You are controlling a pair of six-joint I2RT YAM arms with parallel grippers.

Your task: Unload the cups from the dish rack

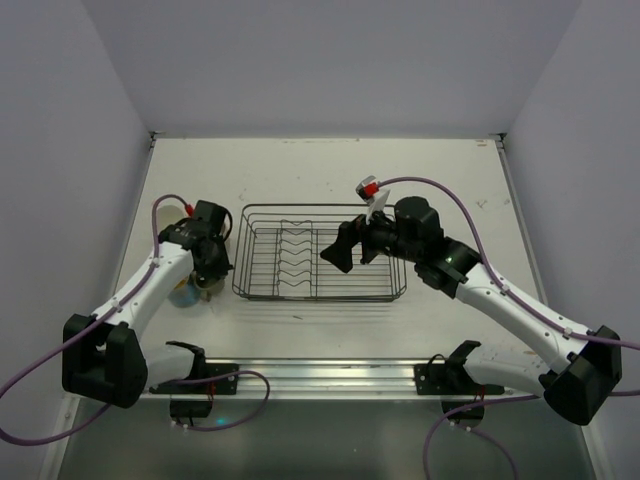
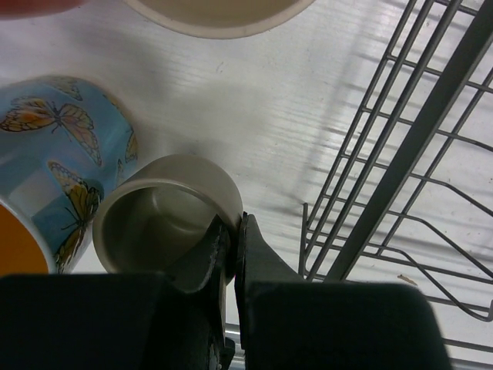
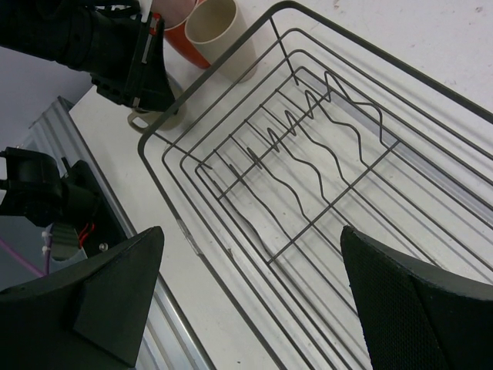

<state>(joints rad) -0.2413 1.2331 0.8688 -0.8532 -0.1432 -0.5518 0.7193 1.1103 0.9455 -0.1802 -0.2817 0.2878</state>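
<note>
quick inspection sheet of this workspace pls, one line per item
surface: white table, a few small marks
job's things: dish rack empty; olive-grey mug, blue butterfly mug, beige mug, orange mug outside it on its left
clutter: nothing seen
end effectors: left end effector shut on the olive-grey mug's wall; right end effector open over the rack
cables: purple cables in loose loops at both sides
surroundings: plain white walls

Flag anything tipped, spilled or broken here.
Nothing stands out. The rack sits square and empty; the mugs stand upright beside it, the left gripper pinching the rim of the grey mug, the right gripper open over the rack.
</note>
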